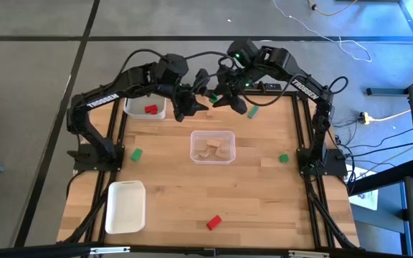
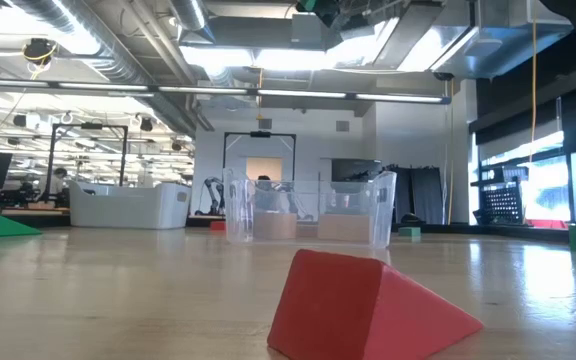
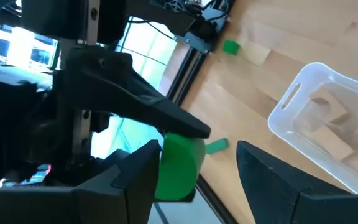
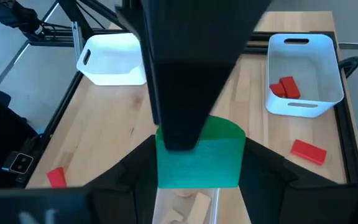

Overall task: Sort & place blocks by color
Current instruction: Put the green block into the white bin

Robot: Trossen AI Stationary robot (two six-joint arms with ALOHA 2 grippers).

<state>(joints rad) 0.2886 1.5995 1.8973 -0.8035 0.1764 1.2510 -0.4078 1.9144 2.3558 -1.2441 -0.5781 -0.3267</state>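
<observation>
Item: green block [image 4: 199, 154], being pinched by right gripper [image 4: 199, 163] above clear tray [image 1: 212, 146] of plain blocks; left gripper [image 3: 194, 168], spread, flanking it, seemingly for handover.

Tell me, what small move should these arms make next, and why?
Probably the left end effector should close on the green block. The right end effector grips that block above the table's far side, and the left one's fingers stand open around it, so this looks like a handover.
</observation>
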